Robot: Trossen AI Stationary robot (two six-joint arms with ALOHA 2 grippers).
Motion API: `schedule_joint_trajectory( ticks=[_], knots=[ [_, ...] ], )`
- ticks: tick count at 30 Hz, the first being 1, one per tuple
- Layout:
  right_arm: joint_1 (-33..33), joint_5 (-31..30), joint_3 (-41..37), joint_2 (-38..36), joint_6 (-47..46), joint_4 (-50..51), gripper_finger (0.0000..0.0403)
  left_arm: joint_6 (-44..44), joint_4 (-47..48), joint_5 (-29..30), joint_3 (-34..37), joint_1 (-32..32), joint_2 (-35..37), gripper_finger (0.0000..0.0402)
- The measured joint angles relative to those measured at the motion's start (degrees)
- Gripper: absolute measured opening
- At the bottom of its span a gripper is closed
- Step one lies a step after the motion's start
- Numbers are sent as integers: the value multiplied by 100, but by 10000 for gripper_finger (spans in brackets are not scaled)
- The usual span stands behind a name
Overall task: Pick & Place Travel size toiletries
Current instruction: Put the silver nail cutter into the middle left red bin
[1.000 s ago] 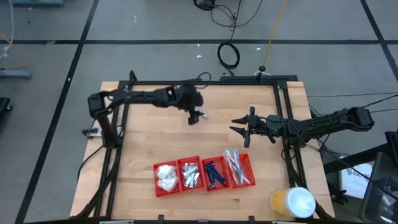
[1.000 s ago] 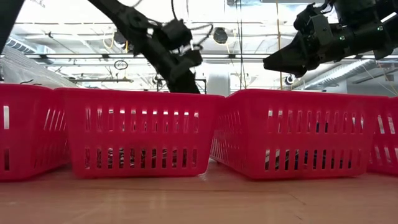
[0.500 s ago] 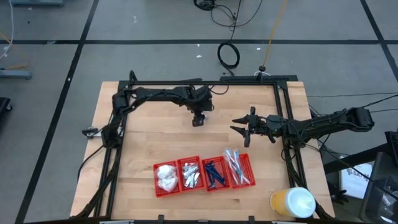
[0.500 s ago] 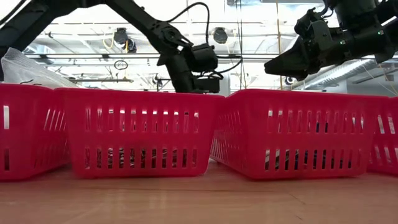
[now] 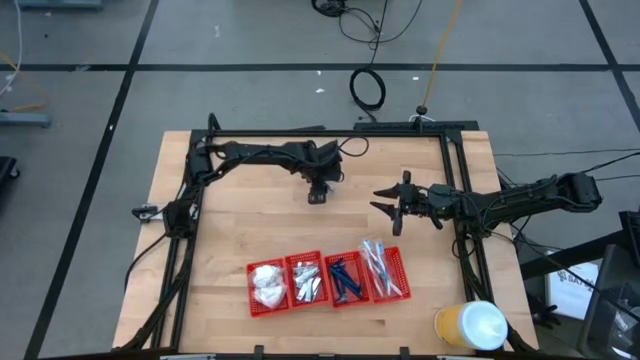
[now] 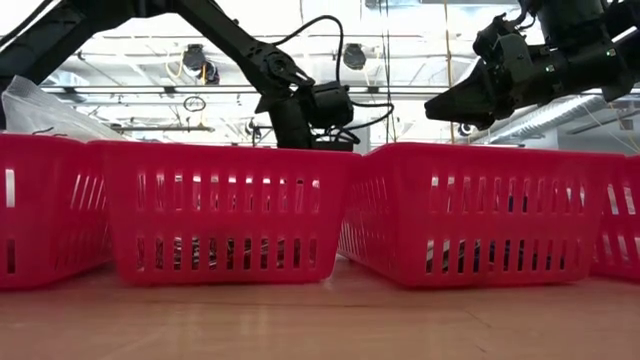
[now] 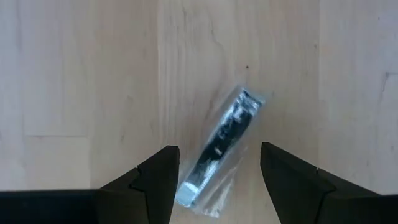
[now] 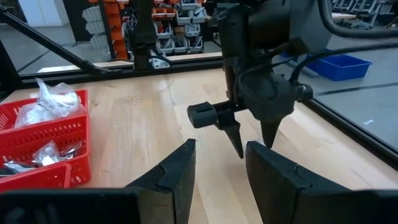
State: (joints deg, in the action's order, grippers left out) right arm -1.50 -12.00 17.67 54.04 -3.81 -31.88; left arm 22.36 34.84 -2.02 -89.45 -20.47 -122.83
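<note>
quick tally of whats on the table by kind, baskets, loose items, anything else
red mesh baskets: 4, in one row near the table's front edge
loose clear-wrapped dark stick: 1, flat on the bare wood, between the open fingers of the left end effector
yellow container with a white lid: 1, at the front right corner
total: 6

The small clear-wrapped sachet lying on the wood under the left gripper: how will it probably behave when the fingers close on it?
The sachet lies flat, so it should not roll. Its glossy clear wrapper extends past the dark contents and may crumple or slip. The open left gripper straddles it, but it lies diagonally, so closing may twist it.
</note>
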Motion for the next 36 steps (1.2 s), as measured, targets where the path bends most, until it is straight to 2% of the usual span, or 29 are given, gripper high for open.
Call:
schedule_joint_trajectory(
  ticks=[10,17,26,29,32,34,36],
  knots=[
    [0,3,0,0,-2,-12,130,53,415,7,-29,32,8,218],
    [0,5,0,0,-98,-24,130,49,802,-503,-195,26,9,218],
    [1,-17,0,0,-155,-44,130,169,804,-243,-195,34,15,218],
    [-50,-253,70,24,-291,126,130,-259,985,-89,-188,59,244,218],
    [-291,-302,525,224,-420,866,130,-714,960,-752,-186,23,626,218],
    [-457,-296,991,536,-426,1394,130,-877,585,-1255,-99,36,921,218],
    [-598,-280,1426,952,-289,1720,130,-959,165,-1359,81,85,1294,218]
  ],
)
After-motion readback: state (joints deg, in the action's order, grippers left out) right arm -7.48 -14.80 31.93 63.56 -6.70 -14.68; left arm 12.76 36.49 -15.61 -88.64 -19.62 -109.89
